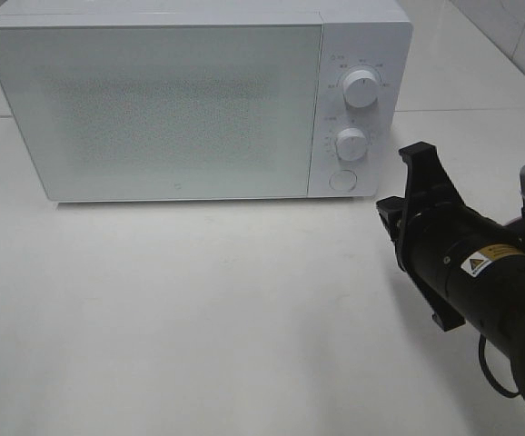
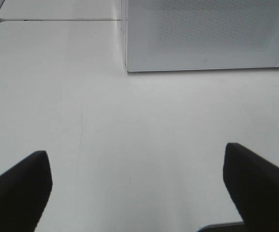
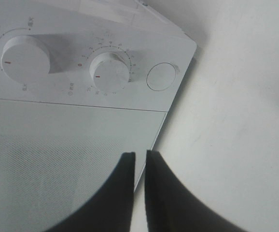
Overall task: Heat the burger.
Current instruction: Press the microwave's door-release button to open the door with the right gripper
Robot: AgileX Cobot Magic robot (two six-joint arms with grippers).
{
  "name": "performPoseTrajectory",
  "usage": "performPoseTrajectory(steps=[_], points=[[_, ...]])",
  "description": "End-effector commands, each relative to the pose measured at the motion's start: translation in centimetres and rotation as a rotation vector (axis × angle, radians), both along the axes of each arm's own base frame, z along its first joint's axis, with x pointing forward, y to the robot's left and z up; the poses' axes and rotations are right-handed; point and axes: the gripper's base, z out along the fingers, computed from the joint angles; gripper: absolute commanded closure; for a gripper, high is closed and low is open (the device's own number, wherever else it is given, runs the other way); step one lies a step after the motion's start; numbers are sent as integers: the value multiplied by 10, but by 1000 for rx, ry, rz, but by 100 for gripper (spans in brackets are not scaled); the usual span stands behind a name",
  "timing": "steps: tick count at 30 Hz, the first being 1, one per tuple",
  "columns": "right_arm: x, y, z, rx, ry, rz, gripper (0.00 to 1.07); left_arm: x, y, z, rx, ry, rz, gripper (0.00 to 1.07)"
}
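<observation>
In the exterior high view the microwave (image 1: pixel 181 100) stands at 12 o'clock on the white table (image 1: pixel 199 318), with its door (image 1: pixel 153 109) closed. The right gripper (image 1: pixel 390 213) hangs at about 4 o'clock from the round button (image 1: pixel 341 180), near it but not touching. The lower knob (image 1: pixel 351 143) sits just above that button. The burger is in none of the views. It may be behind the frosted door, but I cannot tell.

In the left wrist view the left gripper (image 2: pixel 135 152) is spread wide over the bare table and holds nothing. The microwave corner is well ahead of it.

In the right wrist view the right gripper (image 3: pixel 139 153) is drawn narrow. Only a thin slit is left between its fingers (image 3: pixel 125 193), and it holds nothing. It faces the door's edge, beside the control panel.

I judge the step to be working the microwave controls, probably pressing the round button (image 3: pixel 161 77). The next move asks for a straight push onto the button, clear of the lower knob.
</observation>
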Motion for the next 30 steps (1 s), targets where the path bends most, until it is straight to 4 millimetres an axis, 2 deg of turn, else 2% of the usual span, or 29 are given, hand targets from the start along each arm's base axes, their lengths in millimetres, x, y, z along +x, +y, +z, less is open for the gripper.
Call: performPoseTrajectory(steps=[1,11,19,30], points=[[1,0,1,113,7,-47,106,-3,0,-1,-5,-29,4,18],[1,-2,0,192,17,-93,107,-3,0,-1,-5,-29,4,18],[5,3,-15,196,56,-113,107,-3,0,-1,-5,-29,4,18],[42,9,-18,202,33,-117,107,-3,0,-1,-5,-29,4,18]])
